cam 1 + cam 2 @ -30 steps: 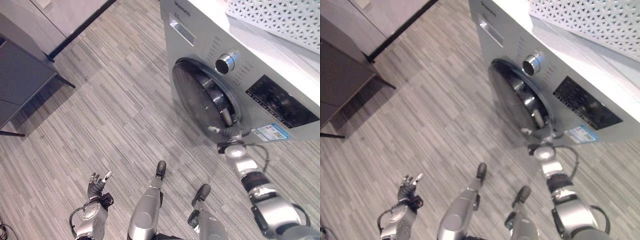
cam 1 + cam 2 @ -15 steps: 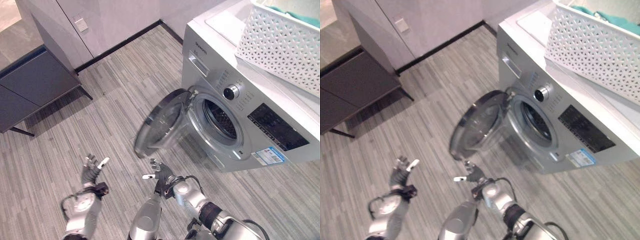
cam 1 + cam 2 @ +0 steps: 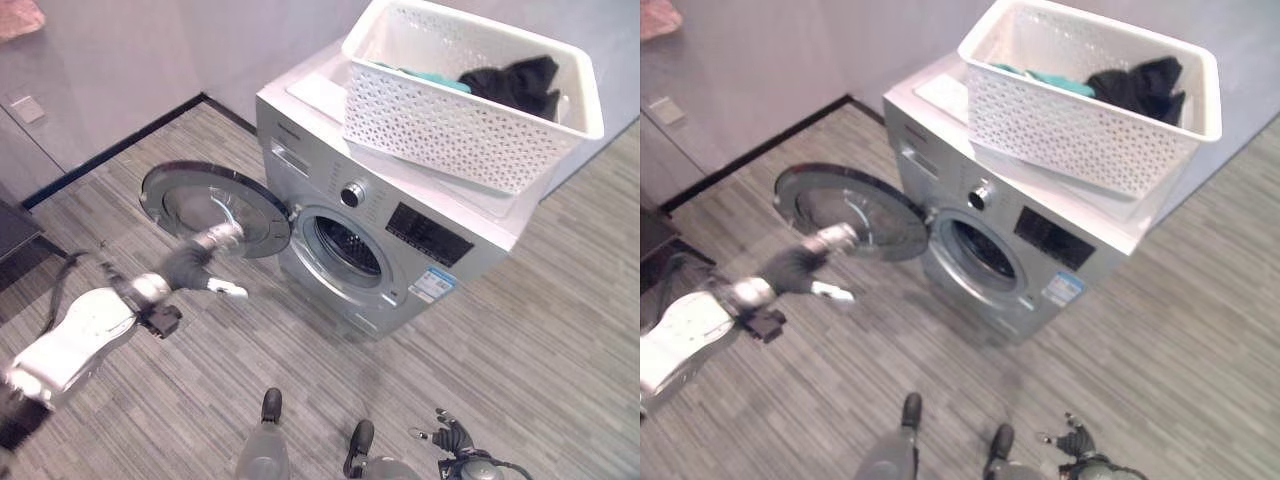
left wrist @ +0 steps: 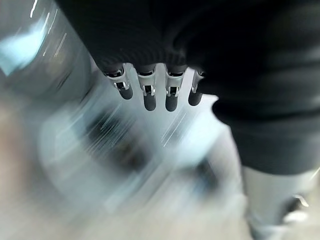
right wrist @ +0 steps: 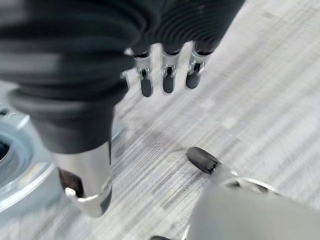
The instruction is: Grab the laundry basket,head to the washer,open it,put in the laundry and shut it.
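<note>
The silver front-loading washer stands with its round door swung wide, the white lattice plastic laundry basket on top holding black and teal clothes. The left hand, fingers loose, reaches by the door; the right hand hangs spread, well below the basket.

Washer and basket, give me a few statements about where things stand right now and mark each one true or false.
1. The washer's door is swung open. True.
2. The laundry basket sits on the floor. False: it rests on top of the washer.
3. Dark and teal laundry lies inside the basket. True.
4. The left hand holds a garment. False: it holds nothing, by the open door.
5. The right hand grips the basket. False: it hangs low over the floor, fingers relaxed.
</note>
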Tool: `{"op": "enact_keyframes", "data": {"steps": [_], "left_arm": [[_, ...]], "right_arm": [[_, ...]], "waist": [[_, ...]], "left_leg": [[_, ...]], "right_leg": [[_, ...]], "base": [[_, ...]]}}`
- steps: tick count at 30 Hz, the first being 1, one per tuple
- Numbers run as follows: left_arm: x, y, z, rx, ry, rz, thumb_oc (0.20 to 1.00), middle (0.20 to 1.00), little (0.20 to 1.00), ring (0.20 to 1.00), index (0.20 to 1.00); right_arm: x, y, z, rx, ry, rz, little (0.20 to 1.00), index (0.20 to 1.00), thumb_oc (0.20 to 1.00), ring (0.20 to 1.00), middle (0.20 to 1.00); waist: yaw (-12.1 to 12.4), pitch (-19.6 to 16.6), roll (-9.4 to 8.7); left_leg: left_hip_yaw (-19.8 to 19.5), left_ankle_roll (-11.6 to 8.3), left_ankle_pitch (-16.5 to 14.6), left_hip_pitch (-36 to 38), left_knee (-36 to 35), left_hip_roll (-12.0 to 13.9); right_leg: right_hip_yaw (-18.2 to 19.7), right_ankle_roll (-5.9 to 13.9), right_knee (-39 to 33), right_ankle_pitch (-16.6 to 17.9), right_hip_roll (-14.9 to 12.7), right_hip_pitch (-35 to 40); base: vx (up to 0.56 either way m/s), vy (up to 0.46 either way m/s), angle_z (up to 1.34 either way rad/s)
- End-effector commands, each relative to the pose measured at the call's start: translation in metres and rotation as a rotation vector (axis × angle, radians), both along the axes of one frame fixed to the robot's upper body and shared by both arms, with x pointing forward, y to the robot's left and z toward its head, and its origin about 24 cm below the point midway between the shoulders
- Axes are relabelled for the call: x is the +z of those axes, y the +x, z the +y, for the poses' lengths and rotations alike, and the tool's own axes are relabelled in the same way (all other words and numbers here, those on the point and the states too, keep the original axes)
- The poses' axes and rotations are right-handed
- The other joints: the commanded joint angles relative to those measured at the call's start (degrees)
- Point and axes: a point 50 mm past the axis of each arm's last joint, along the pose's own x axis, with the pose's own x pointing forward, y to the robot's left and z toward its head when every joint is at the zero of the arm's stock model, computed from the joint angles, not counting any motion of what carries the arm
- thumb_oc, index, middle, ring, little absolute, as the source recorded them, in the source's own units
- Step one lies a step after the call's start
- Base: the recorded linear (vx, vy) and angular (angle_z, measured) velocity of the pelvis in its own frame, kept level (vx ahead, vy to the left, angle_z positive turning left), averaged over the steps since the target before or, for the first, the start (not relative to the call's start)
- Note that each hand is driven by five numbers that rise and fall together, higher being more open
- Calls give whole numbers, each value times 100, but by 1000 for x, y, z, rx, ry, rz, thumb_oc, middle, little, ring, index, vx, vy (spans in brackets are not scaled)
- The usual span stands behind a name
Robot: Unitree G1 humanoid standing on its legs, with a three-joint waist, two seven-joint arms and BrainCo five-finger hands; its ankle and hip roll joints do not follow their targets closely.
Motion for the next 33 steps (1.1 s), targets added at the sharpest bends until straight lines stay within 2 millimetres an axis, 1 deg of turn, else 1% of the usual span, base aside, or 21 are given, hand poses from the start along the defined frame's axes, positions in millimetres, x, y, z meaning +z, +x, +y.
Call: {"op": "enact_keyframes", "data": {"steps": [1, 3, 4, 5, 6, 7, 9, 12, 13, 15, 16, 17, 19, 20, 23, 25, 26, 28, 29, 31, 33], "left_arm": [[-22, 9, 15, 12, 98, 127, 1000, 1000, 1000, 1000, 1000], [-40, 4, 33, 60, 174, 212, 1000, 1000, 1000, 1000, 1000], [-52, 1, 54, 118, 249, 226, 1000, 1000, 1000, 1000, 1000], [-52, 1, 54, 119, 249, 227, 1000, 1000, 1000, 1000, 1000], [-57, 1, 78, 164, 376, 190, 1000, 1000, 1000, 1000, 1000], [-59, 1, 89, 182, 441, 169, 1000, 1000, 1000, 1000, 1000], [-62, 5, 117, 266, 600, 104, 1000, 1000, 1000, 1000, 1000], [-62, 14, 156, 490, 829, -1, 1000, 1000, 1000, 1000, 1000], [-63, 15, 155, 489, 828, -4, 1000, 1000, 1000, 1000, 1000], [-44, 28, 167, 670, 906, -119, 1000, 1000, 1000, 1000, 1000], [-26, 29, 181, 797, 955, -192, 1000, 1000, 1000, 1000, 1000], [7, 29, 200, 961, 979, -319, 1000, 1000, 1000, 1000, 1000], [28, 27, 210, 1060, 971, -422, 1000, 1000, 1000, 1000, 1000], [32, 22, 216, 1102, 966, -444, 1000, 1000, 1000, 1000, 1000], [38, 8, 228, 1221, 931, -495, 1000, 1000, 1000, 1000, 1000], [29, -4, 235, 1261, 942, -459, 1000, 1000, 1000, 1000, 1000], [29, -5, 235, 1262, 942, -458, 1000, 1000, 1000, 1000, 1000], [9, -24, 241, 1285, 974, -389, 1000, 1000, 1000, 1000, 1000], [8, -24, 241, 1285, 974, -388, 1000, 1000, 1000, 1000, 1000], [-15, -45, 244, 1311, 972, -314, 1000, 1000, 1000, 1000, 1000], [-29, -50, 240, 1299, 956, -295, 1000, 1000, 1000, 1000, 1000]], "right_arm": [[16, 39, 9, 11, 47, -140, 1000, 1000, 1000, 1000, 1000], [20, 48, 10, 19, 53, -160, 1000, 1000, 1000, 1000, 1000], [24, 54, 11, 37, 55, -177, 1000, 1000, 1000, 1000, 1000], [24, 54, 11, 38, 55, -177, 1000, 1000, 1000, 1000, 1000], [31, 62, 8, 43, 52, -210, 1000, 1000, 1000, 1000, 1000], [33, 64, 5, 35, 47, -221, 1000, 1000, 1000, 1000, 1000], [39, 71, 0, 13, 37, -255, 1000, 1000, 1000, 1000, 1000], [50, 85, -10, -47, 7, -313, 1000, 1000, 1000, 1000, 1000], [50, 86, -11, -47, 5, -314, 1000, 1000, 1000, 1000, 1000], [59, 100, -13, -107, 1, -365, 1000, 1000, 1000, 1000, 1000], [68, 113, -14, -149, -14, -409, 1000, 1000, 1000, 1000, 1000], [80, 125, -11, -183, -6, -481, 1000, 1000, 1000, 1000, 1000], [84, 129, -7, -195, 6, -513, 1000, 1000, 1000, 1000, 1000], [85, 130, -5, -193, 9, -522, 1000, 1000, 1000, 1000, 1000], [88, 132, 4, -169, 30, -552, 1000, 1000, 1000, 1000, 1000], [89, 132, 9, -161, 44, -559, 1000, 1000, 1000, 1000, 1000], [89, 132, 9, -160, 43, -558, 1000, 1000, 1000, 1000, 1000], [93, 133, 9, -145, 34, -582, 1000, 1000, 1000, 1000, 1000], [93, 132, 9, -144, 33, -581, 1000, 1000, 1000, 1000, 1000], [101, 131, -6, -188, 9, -621, 1000, 1000, 1000, 1000, 1000], [106, 127, -24, -315, 36, -659, 1000, 1000, 1000, 1000, 1000]], "waist": [[23, 109, -226], [-142, 149, -350], [-264, 161, -479], [-267, 160, -477], [-341, 209, -628], [-363, 207, -671], [-375, 321, -782], [-398, 548, -948], [-402, 554, -933], [-400, 720, -1063], [-357, 885, -1162], [-300, 1048, -1313], [-245, 1104, -1362], [-199, 1111, -1353], [-175, 1112, -1411], [-201, 1072, -1457], [-204, 1069, -1456], [-264, 953, -1504], [-266, 950, -1502], [-358, 810, -1491], [-391, 684, -1355]], "left_leg": [[-252, 37, -454, -532, 456, 420], [-95, 55, -495, -575, 481, 475], [75, 74, -536, -572, 504, 529], [77, 74, -536, -571, 504, 529], [226, 89, -563, -599, 529, 569], [209, 49, -688, -571, 522, 600], [195, 57, -682, -675, 560, 603], [99, 76, -645, -943, 656, 571], [93, 77, -648, -953, 664, 571], [38, 90, -661, -1119, 773, 562], [1, 97, -724, -1247, 917, 571], [-36, 159, -669, -1462, 1085, 525], [-61, 172, -721, -1545, 1155, 514], [-86, 134, -895, -1489, 1195, 553], [-55, 160, -996, -1501, 1304, 537], [8, 192, -1071, -1459, 1342, 541], [11, 193, -1074, -1458, 1344, 541], [185, 274, -1276, -1306, 1449, 543], [190, 276, -1280, -1303, 1451, 543], [414, 426, -1541, -1026, 1568, 481], [516, 554, -1694, -748, 1542, 312]], "right_leg": [[74, 336, 141, -704, -332, 464], [231, 383, 135, -559, -331, 287], [399, 404, 116, -451, -328, 149], [400, 404, 117, -451, -328, 148], [534, 421, 111, -346, -320, -10], [590, 440, 94, -387, -290, -11], [583, 432, 97, -322, -293, -124], [555, 409, 113, -236, -276, -339], [551, 409, 115, -237, -276, -342], [574, 402, 99, -155, -251, -462], [603, 397, 86, -125, -226, -531], [617, 370, 105, -25, -269, -687], [607, 379, 111, -15, -287, -713], [639, 407, 100, -75, -248, -644], [667, 433, 145, -67, -285, -671], [704, 458, 193, -55, -309, -669], [707, 459, 193, -55, -310, -669], [786, 515, 373, -30, -397, -654], [791, 517, 374, -30, -399, -653], [937, 605, 686, 119, -566, -648], [1010, 671, 995, 249, -759, -613]], "base": [[0, 35, -57], [8, 87, -46], [5, 92, -28], [-6, 112, -48], [65, 56, -44], [67, 73, -40], [18, 29, -32], [-52, 24, 1], [-48, 25, 21], [-60, 42, 14], [-117, 93, -4], [-98, 96, -4], [16, 57, -7], [96, 40, -2], [43, 63, -2], [21, 60, -5], [29, 70, -12], [56, 117, -15], [61, 144, -32], [99, 238, -48], [150, 306, -48]]}}
